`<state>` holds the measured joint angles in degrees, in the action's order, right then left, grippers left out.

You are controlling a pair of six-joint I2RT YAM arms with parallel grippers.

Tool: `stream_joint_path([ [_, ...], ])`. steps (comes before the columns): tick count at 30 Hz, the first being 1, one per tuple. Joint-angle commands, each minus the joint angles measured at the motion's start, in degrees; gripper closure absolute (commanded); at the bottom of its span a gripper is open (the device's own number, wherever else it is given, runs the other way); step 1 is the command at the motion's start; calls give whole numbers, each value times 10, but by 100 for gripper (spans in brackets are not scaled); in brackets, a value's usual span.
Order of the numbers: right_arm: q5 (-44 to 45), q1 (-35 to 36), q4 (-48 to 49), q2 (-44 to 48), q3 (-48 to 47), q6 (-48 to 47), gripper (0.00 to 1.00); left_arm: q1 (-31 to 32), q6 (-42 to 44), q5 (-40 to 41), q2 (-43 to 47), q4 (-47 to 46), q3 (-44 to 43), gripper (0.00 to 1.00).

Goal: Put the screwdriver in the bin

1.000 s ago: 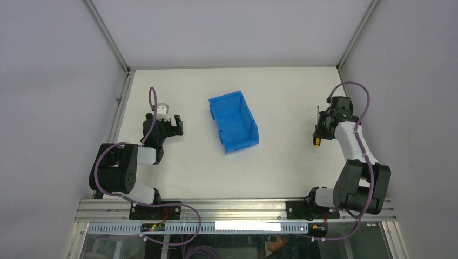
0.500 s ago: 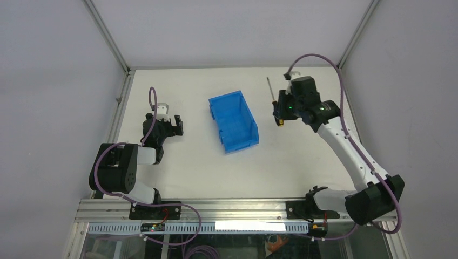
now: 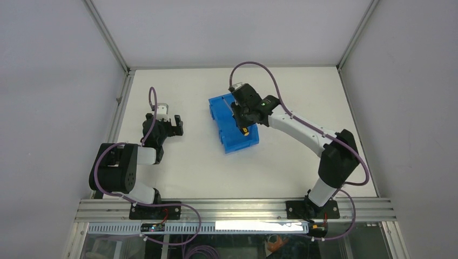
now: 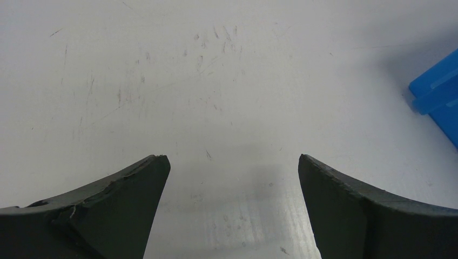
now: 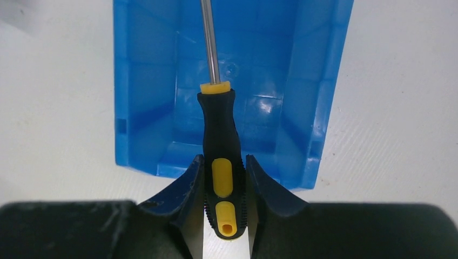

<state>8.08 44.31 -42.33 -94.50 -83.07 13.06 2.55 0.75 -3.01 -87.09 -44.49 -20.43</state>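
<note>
The blue bin (image 3: 233, 121) stands mid-table, its corner also at the right edge of the left wrist view (image 4: 438, 91). My right gripper (image 3: 241, 120) hangs over the bin, shut on the screwdriver (image 3: 242, 127). In the right wrist view the gripper (image 5: 222, 162) clamps the black and yellow handle of the screwdriver (image 5: 220, 140), whose metal shaft points out over the bin's inside (image 5: 151, 81). My left gripper (image 3: 174, 125) rests low over the table to the left of the bin, open and empty, with bare table between its fingers (image 4: 129, 189).
Grey walls and a metal frame enclose the white table (image 3: 183, 167). The aluminium rail (image 3: 232, 208) with the arm bases runs along the near edge.
My right arm has swung left from the table's right side with the screwdriver and now holds it above the bin. The left arm has not moved.
</note>
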Motion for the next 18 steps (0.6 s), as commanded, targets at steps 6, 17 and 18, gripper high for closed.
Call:
stream_joint_path([
  [6,41,6,68,-94,-23,-22,100,-2,-6,4,8,-18,-14,1],
  [17,41,7,97,-155,-6,3,75,-1,-6,4,8,-18,-14,1],
  [18,43,7,93,-157,-8,4,70,-2,-6,4,9,-18,-14,1],
])
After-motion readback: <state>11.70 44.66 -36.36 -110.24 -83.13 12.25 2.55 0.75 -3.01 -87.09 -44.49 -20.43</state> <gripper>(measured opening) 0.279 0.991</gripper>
